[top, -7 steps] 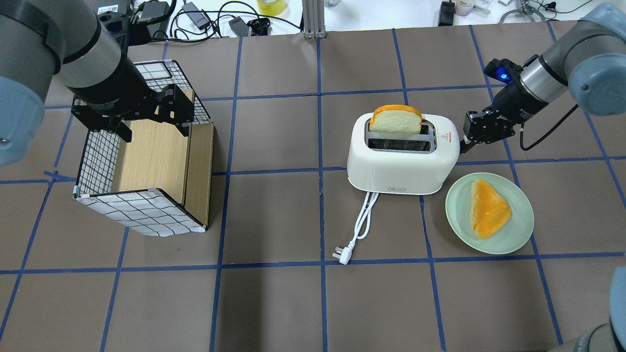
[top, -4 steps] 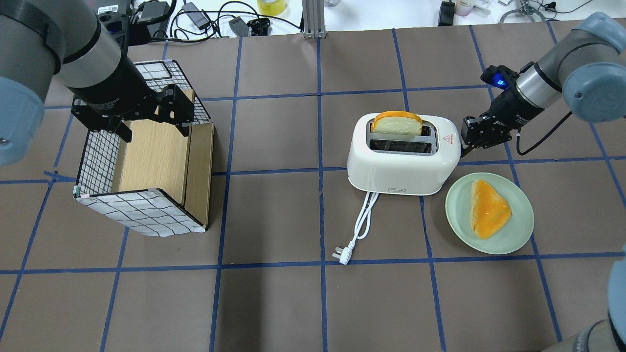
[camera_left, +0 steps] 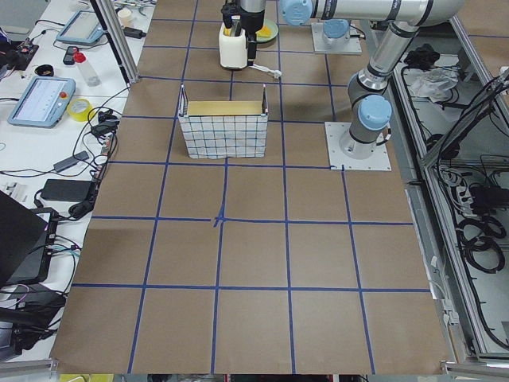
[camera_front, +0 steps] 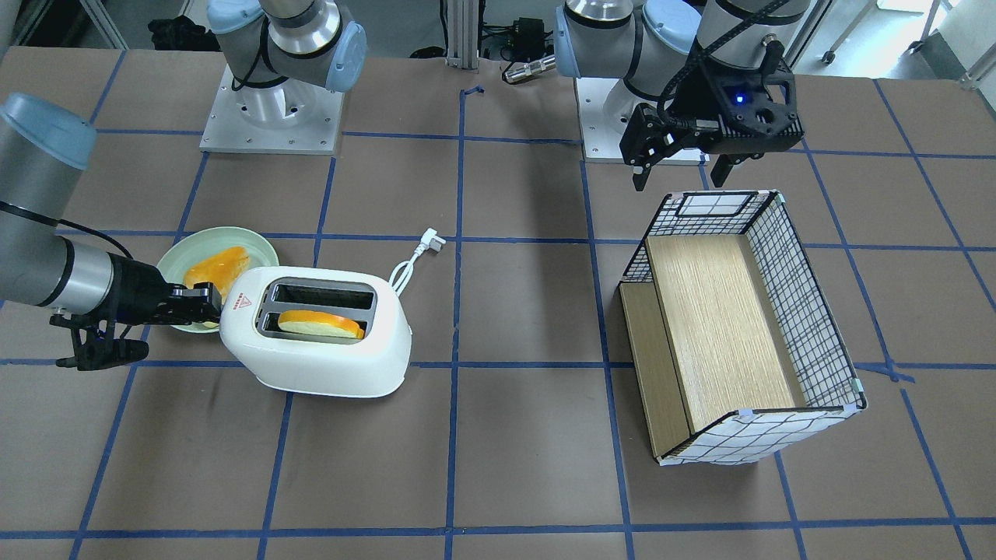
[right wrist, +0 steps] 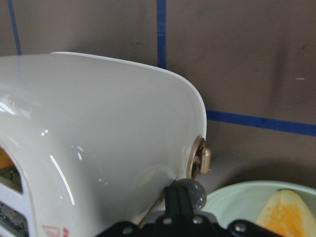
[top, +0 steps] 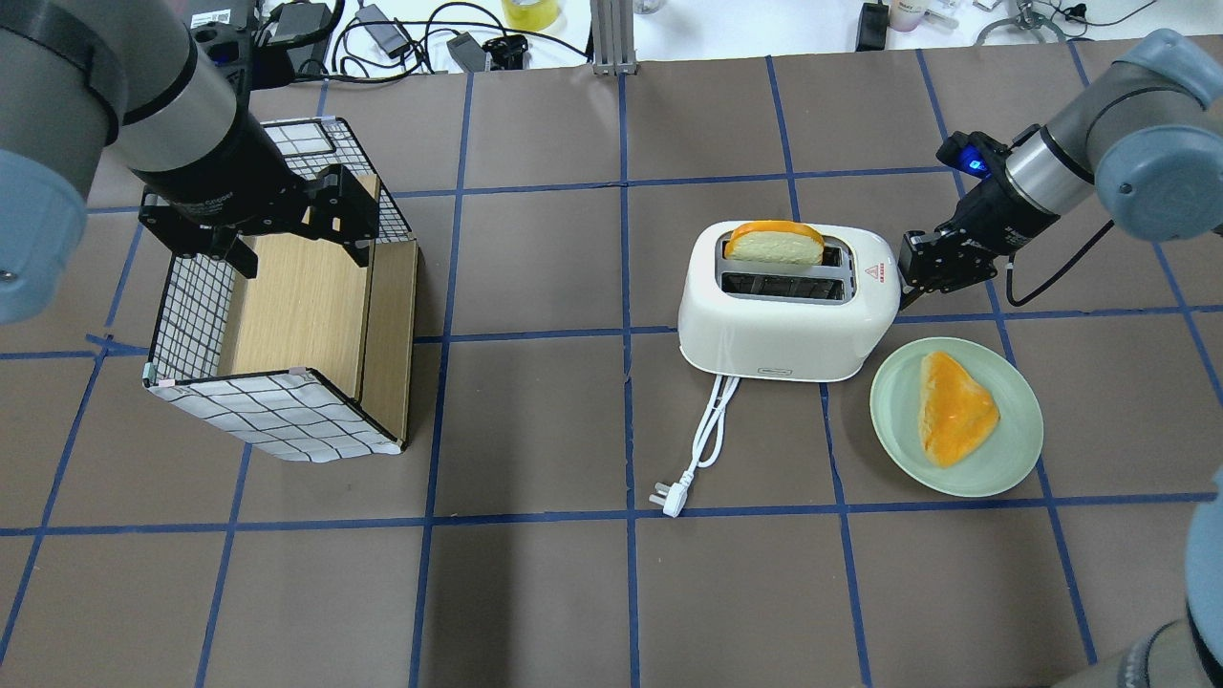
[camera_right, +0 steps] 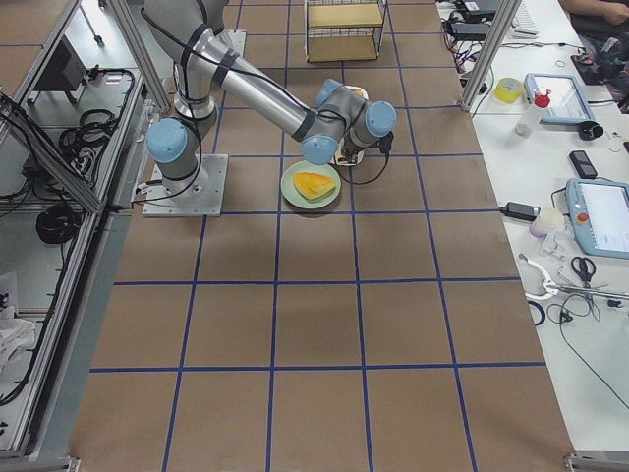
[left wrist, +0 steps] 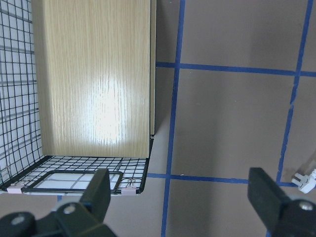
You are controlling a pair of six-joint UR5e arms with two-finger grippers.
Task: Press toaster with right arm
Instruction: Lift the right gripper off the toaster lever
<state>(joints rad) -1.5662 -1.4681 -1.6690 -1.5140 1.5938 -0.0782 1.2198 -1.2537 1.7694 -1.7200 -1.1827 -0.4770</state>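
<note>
**Right pincer**: fingers together, holding nothing. The tips are at the end wall of the toaster and appear to touch it.

**Toaster**: white, two slots, upright on the worktop. It stands straight ahead of the right pincer's tips, with its red-triangle end nearest them. In the right wrist view a brass-coloured knob on that end sits just above the tips.

**Slice**: orange crust, standing up out of one slot, ahead of the right pincer.

**Plate**: pale green, just beside the right pincer; carries a piece of bread.

**Cord**: white, with its plug loose on the worktop, on the toaster's long side.

**Left pincer**: fingers wide apart, holding nothing, well apart from the toaster.

**Crate**: wire grid with wood panels, directly beneath the left pincer.
</note>
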